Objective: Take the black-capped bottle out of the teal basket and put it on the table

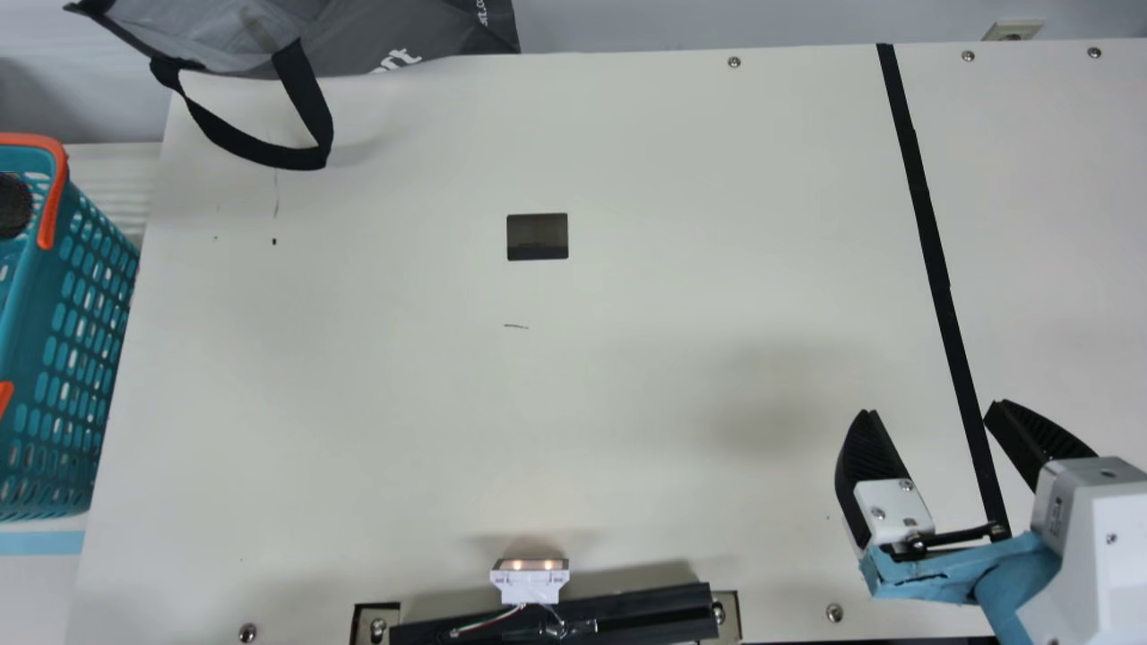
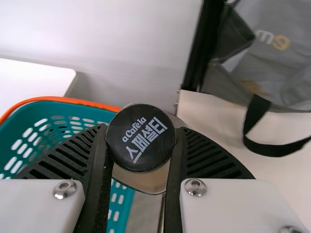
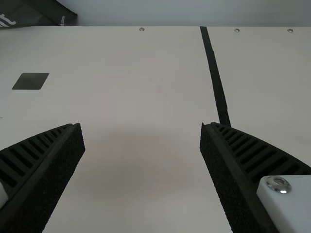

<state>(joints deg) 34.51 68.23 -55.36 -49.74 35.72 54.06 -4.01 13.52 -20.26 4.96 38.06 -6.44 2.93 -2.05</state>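
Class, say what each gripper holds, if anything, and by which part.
Left gripper: the black-capped bottle, at its top end; cap or just below it, I cannot tell. Right gripper: nothing.

The right gripper [image 1: 933,408] is wide open, with nothing between its black ribbed fingers [image 3: 57,174]. Beyond them there is the cream table [image 3: 146,87], with a soft shadow [image 3: 136,150] upon it. On the right side, a black strip [image 3: 214,68] goes from the far edge towards the near, slightly slanting, until one finger hides it. On the left lies a dark rectangle [image 3: 30,81]. Three screws [image 3: 142,29] are along the far edge. At the far left is one part of a dark grey bag [image 3: 36,13].
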